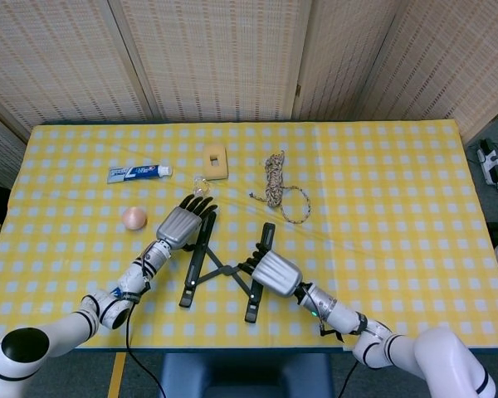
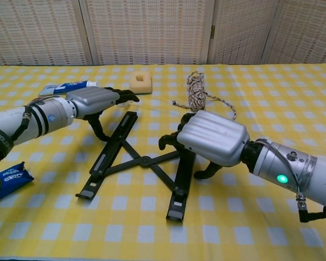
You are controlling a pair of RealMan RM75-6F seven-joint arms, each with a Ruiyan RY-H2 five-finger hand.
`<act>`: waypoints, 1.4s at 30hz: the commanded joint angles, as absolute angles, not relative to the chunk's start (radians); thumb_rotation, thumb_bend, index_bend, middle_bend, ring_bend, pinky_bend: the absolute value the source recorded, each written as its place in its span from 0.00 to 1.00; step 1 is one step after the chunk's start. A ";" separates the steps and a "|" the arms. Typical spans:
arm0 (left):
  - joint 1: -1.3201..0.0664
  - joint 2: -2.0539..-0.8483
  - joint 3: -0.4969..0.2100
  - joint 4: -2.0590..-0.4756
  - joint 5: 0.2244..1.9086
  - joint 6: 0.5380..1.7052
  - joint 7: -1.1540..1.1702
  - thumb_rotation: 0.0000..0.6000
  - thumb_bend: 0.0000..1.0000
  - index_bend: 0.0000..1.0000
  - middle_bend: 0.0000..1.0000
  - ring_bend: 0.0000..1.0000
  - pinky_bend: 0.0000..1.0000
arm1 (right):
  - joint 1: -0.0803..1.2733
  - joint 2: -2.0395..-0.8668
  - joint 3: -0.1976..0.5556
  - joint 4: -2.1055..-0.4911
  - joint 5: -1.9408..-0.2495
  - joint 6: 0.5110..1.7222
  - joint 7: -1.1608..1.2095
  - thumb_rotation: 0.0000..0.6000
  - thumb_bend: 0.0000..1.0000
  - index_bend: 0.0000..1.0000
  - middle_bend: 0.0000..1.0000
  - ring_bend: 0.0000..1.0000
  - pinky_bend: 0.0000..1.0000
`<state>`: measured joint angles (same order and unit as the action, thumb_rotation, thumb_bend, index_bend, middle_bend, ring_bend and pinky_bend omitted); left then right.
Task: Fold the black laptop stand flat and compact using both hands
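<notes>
The table (image 1: 398,207), covered edge to edge in a yellow-and-white checked cloth, fills most of the head view, with woven screen panels (image 1: 216,58) standing behind its far edge. On the floor off the right edge lies a white power strip (image 1: 491,162). Toward the near edge, around the middle, the black laptop stand (image 1: 224,269) lies partly open: two long bars joined by crossed struts, the bars nearer together at their far ends than at their near ends.

A coil of speckled rope (image 1: 278,189) lies beyond the stand toward the far edge, apart from it. Left of the rope sits a toothpaste tube (image 1: 139,172), and between them a pale yellow block with a slot (image 1: 215,161). A small peach-coloured ball (image 1: 134,217) rests just left of the left hand. In the chest view a blue snack packet (image 2: 5,179) shows at the near left corner.

The right hand (image 2: 212,138) is draped over the stand's right bar, fingers curled down around it and the thumb touching the cloth beside it. The left hand (image 2: 95,101) hovers at the far end of the left bar, fingers nearly straight and close together, thumb dropped toward the bar; whether it grips the bar I cannot tell.
</notes>
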<state>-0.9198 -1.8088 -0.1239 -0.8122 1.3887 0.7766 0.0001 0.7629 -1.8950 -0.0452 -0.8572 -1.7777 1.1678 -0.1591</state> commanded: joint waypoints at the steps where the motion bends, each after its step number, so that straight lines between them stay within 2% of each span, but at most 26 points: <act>1: -0.916 -1.803 -0.123 -0.824 1.384 0.775 0.001 1.00 0.19 0.01 0.00 0.00 0.00 | 0.765 -1.908 -0.050 -0.840 -1.787 1.181 -0.150 1.00 0.18 0.35 0.53 0.46 0.32; 11: -0.903 -1.778 -0.123 -0.895 1.364 0.761 0.000 1.00 0.19 0.01 0.00 0.00 0.00 | 0.774 -1.947 -0.051 -0.774 -1.792 1.197 -0.132 1.00 0.18 0.40 0.56 0.51 0.34; 34: -0.904 -1.751 -0.137 -1.037 1.316 0.727 0.016 1.00 0.19 0.01 0.00 0.00 0.00 | 0.818 -2.016 -0.053 -0.689 -1.807 1.218 -0.099 1.00 0.18 0.40 0.56 0.51 0.35; 42: -0.894 -1.736 -0.143 -1.060 1.298 0.741 0.030 1.00 0.19 0.01 0.00 0.00 0.00 | 0.815 -1.997 -0.065 -0.712 -1.814 1.240 -0.093 1.00 0.18 0.40 0.53 0.51 0.35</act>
<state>-0.8980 -1.7414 -0.1404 -1.0547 1.3017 0.7359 0.0297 0.8169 -2.0062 -0.0619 -0.6997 -1.8114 1.2359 -0.0958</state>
